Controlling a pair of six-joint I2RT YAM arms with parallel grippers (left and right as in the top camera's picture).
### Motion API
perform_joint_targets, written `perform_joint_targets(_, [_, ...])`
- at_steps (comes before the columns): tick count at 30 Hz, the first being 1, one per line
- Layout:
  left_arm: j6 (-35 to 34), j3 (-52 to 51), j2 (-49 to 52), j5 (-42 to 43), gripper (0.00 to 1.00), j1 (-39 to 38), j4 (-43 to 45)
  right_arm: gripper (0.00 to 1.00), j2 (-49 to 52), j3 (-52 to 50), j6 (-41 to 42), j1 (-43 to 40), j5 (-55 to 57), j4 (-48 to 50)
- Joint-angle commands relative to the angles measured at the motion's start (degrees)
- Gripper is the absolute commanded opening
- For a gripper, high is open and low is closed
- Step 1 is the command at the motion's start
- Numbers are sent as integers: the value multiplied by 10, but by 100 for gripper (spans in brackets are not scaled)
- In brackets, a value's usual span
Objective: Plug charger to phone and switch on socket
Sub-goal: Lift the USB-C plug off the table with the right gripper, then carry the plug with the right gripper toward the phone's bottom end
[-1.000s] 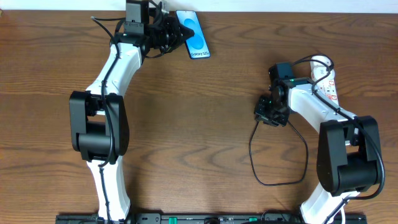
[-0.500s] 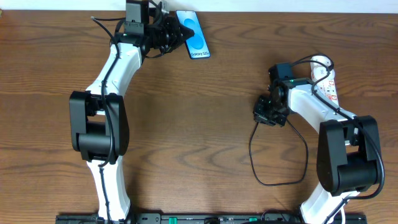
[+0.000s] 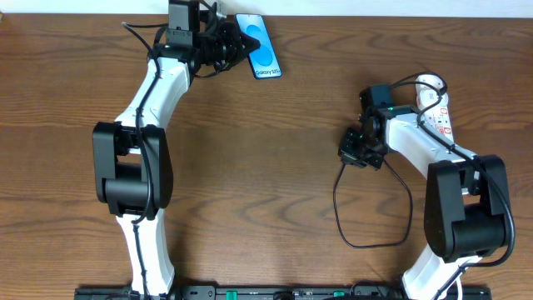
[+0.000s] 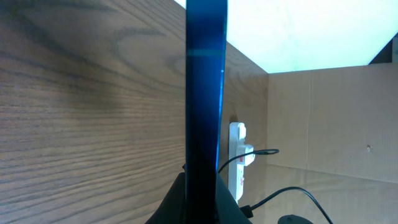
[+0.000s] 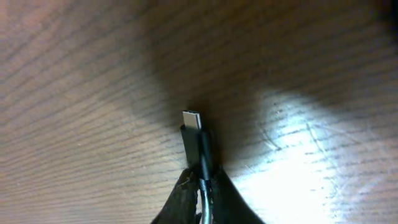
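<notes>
The desk point(image 3: 275, 175) lies bare across its middle, with the socket point(image 3: 441, 117) on the right side. At the far edge the left claw point(image 3: 236, 42) clamps the phone point(image 3: 260, 46), which reads "Galaxy S25+" overhead but shows only edge-on in the wrist view. The right claw point(image 5: 202, 186) pinches the charger point(image 5: 196, 140), whose silver tip shows only in its wrist view, close to the wood.

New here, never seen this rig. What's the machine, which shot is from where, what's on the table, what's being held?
Two white-and-black robot arms sit at a wooden table. The wide picture looks straight down from above; the other two come from cameras on each wrist. The left arm has its jaws shut on a phone, seen edge-on in its wrist view. The right arm has its jaws shut on the charger plug, silver tip showing; its black cable loops on the table. A white power strip lies by the right arm.
</notes>
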Motion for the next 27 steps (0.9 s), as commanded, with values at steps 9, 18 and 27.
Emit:
perform_joint_targets(9, [-48,1,-19,146,7,0,174,1,-5,21,-74,-13,-115,38])
perform_joint_targets(18, [-176,1,-19,248,7,0,432,1,-38,69,-239,-49,-315,79])
perform_joint_targets(27, [-193,1,-19,250,7,-5,444,1,-82,74,-320,-47,-493,184])
